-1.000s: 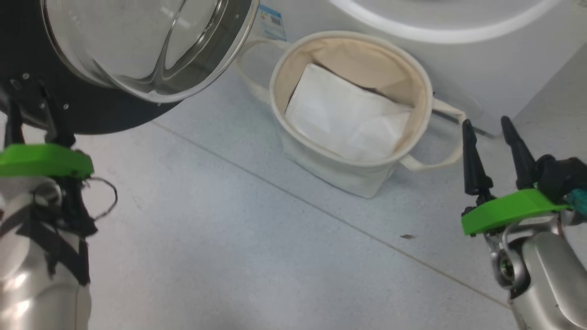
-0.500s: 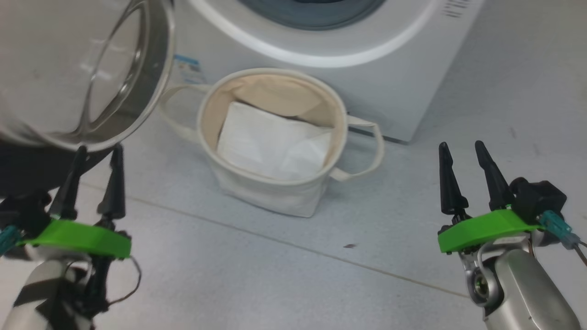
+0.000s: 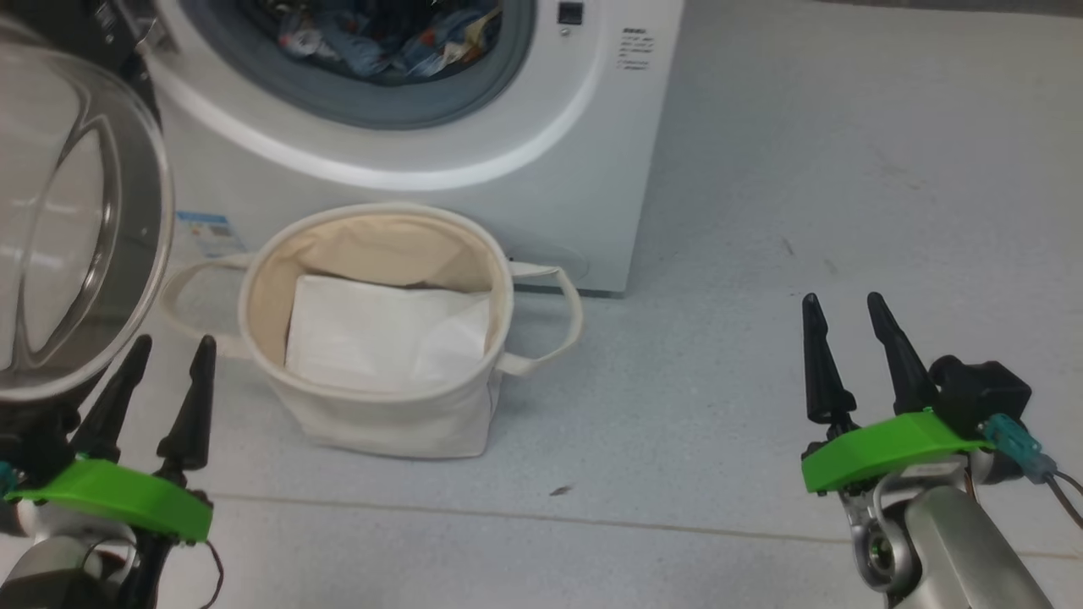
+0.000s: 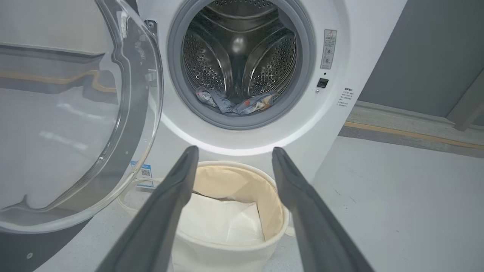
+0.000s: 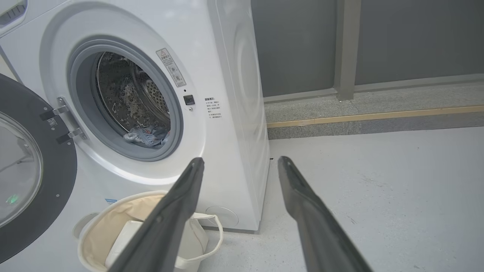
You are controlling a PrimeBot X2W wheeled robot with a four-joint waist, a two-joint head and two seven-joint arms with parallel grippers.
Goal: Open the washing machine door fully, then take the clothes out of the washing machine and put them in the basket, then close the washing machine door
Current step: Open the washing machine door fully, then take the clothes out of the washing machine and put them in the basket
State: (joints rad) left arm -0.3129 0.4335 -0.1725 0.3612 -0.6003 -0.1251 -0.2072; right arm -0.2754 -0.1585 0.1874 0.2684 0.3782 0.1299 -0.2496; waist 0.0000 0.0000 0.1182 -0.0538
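Pale grey floor [image 3: 761,254] spreads before the washing machine [image 3: 592,169], door [image 3: 76,228] wide open at its left. Clothes [image 4: 234,104] lie low in its drum [image 4: 238,45]; basket [image 3: 504,279] just in front. Left claw [image 3: 172,347] and right claw [image 3: 843,303] gape, empty. Best: reach low past its gasket [image 4: 172,75], pinch bunched fabric.

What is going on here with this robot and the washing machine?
A two-armed robot is unloading a washing machine. The washing machine door stands swung open on the robot's left, and the clothes lie at the bottom of the drum, not yet taken out. The basket sits on the floor before the machine with a white folded sheet in it. The left tool and the right tool are open, empty and touching nothing.
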